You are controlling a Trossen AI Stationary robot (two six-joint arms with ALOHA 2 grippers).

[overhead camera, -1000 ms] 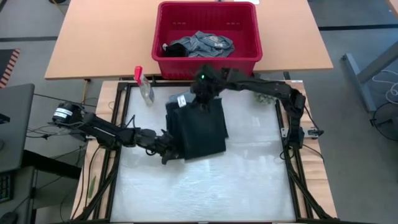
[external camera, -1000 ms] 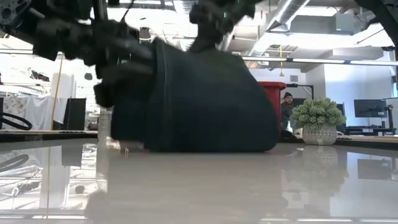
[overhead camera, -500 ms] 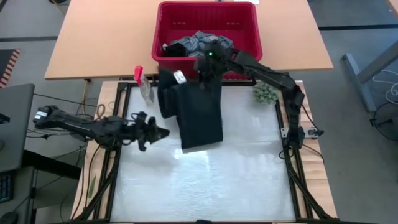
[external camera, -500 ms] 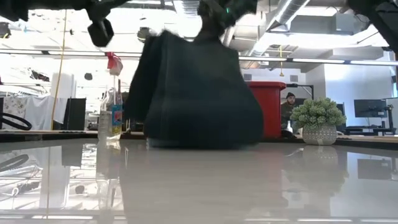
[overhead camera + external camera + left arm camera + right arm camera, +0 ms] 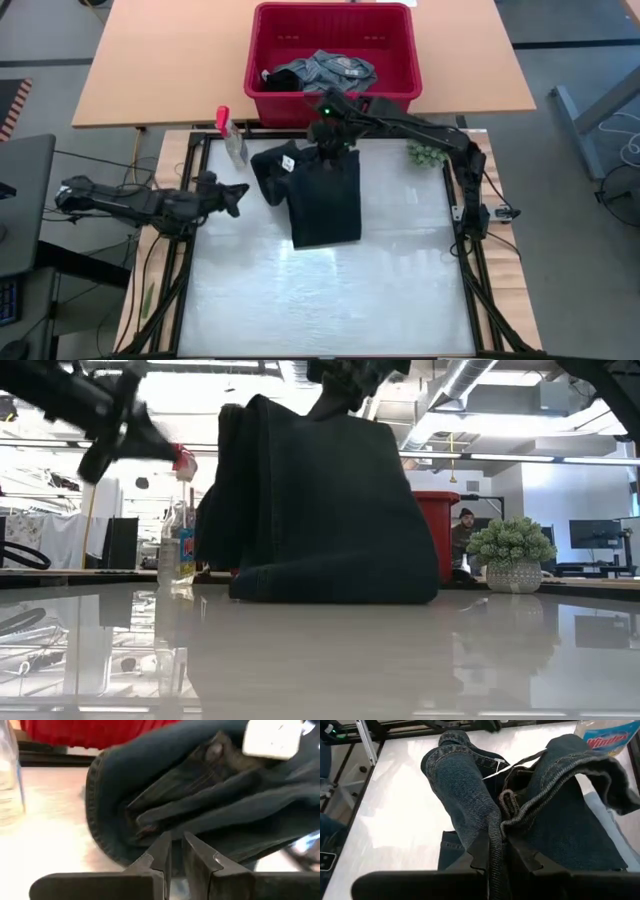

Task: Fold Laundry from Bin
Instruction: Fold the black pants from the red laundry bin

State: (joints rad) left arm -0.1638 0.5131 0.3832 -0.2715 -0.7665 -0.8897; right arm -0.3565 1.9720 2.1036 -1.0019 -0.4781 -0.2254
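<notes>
A pair of dark blue jeans (image 5: 325,200) with a white tag (image 5: 288,163) stands draped on the table just in front of the red bin (image 5: 405,60). My right gripper (image 5: 326,138) is above the jeans' top, shut on them. A grey-blue garment (image 5: 325,70) lies inside the bin. My left gripper (image 5: 238,193) hovers near the table's left edge, clear of the jeans. In its wrist view its fingers (image 5: 165,847) stand almost together with nothing between them, pointing at the jeans (image 5: 200,795). My right gripper pinches a bunched fold of the jeans near the waistband (image 5: 492,827) between its two fingers, several layers thick. The fingers come from above, slanting down toward the table's near side. The jeans hang below them, and their lower end (image 5: 330,592) rests on the table.
A clear spray bottle with a red top (image 5: 232,140) stands at the table's far left corner. A small green potted plant sits at the far right. A wooden table (image 5: 160,70) carries the bin behind the work surface. A person (image 5: 462,525) sits in the room beyond.
My left gripper has left the jeans' near left edge and drawn back toward the table's left edge, rising and tipping up toward level. My right gripper swung the jeans toward the bin and back. The jeans now hang straighter, with a flap fallen out to the left.
</notes>
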